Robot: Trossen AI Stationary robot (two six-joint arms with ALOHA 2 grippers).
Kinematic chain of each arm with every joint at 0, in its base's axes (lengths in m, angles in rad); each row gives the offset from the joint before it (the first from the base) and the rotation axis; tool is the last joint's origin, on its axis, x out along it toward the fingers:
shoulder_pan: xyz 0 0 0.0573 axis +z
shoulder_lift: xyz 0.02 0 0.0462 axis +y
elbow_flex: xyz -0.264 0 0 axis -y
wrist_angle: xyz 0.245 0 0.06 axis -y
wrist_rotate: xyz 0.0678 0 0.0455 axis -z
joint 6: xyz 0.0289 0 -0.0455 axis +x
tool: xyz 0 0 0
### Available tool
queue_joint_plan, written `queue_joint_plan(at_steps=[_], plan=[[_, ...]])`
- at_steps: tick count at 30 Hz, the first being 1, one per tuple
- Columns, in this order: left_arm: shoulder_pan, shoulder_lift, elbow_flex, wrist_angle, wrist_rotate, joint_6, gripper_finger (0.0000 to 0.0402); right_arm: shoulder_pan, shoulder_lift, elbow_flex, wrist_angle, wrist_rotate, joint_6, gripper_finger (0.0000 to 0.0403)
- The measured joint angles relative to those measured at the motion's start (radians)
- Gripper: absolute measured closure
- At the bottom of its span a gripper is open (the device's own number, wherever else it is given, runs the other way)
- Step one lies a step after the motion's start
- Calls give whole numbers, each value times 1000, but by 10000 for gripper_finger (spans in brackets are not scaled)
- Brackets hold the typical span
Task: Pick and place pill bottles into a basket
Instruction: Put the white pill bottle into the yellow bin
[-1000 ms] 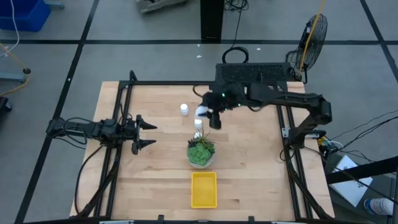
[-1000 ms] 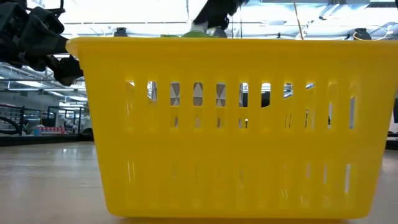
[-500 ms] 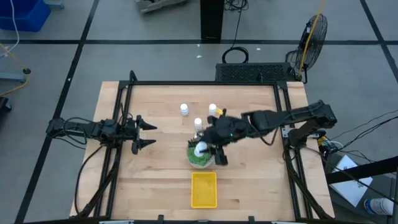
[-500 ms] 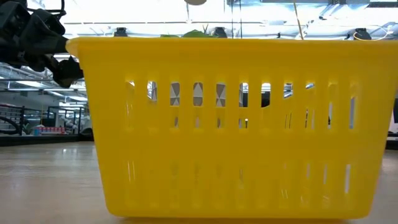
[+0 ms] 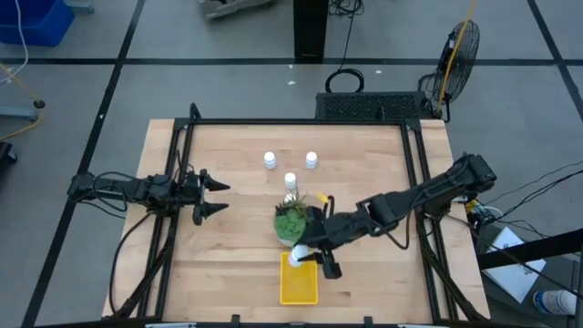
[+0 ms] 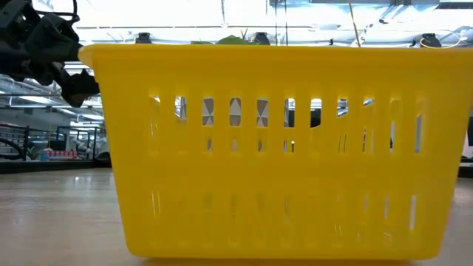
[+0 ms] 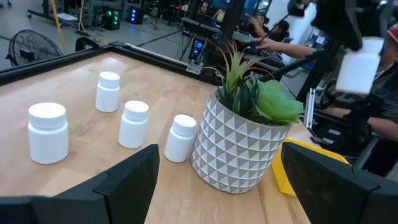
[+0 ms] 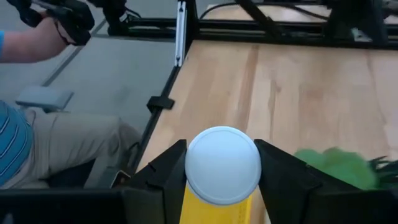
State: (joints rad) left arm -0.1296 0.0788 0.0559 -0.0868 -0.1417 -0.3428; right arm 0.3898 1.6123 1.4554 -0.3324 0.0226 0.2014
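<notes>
My right gripper (image 5: 306, 259) is shut on a white pill bottle (image 5: 295, 258) over the far end of the yellow basket (image 5: 299, 282). In the left wrist view the bottle (image 7: 360, 65) hangs above the basket's rim (image 7: 305, 163). Several more white bottles stand on their bases on the table beyond the potted plant (image 5: 293, 223): (image 5: 270, 160), (image 5: 311, 160), (image 5: 291, 180). My left gripper (image 5: 217, 196) is open and empty at the table's left side, pointing toward the plant. My right gripper pinches the bottle between its two fingers (image 8: 163, 171), one on each side just below the round cap (image 8: 222, 163). The fingers come from above, slanting in from the table's right. The bottle is lifted clear, cap up, over the basket (image 8: 186, 208).
The potted plant (image 7: 239, 140) stands just beyond the basket, with the nearest bottle (image 7: 181, 138) beside its pot. The basket (image 6: 273, 148) fills the low view. A person's arm and legs (image 8: 56, 140) show beyond the table edge in the right wrist view.
My right gripper has carried the bottle from the table's far middle, over the plant, toward the near edge, and now holds it above the basket's far end. The bottle stays clear of the table throughout. The other bottles have not moved.
</notes>
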Motion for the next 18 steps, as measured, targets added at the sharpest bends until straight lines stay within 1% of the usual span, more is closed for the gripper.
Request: queue_joint_plan(at_steps=[3,8,12,18], plan=[[0,0,0,0,-4,-1,62,14,1,-50,32,3,25,243],[0,0,0,1,-36,4,62,19,1,-147,138,4,68,245],[0,0,0,2,-43,19,62,24,0,-200,184,5,102,243],[0,0,0,2,-43,23,62,45,4,-224,203,6,124,246]])
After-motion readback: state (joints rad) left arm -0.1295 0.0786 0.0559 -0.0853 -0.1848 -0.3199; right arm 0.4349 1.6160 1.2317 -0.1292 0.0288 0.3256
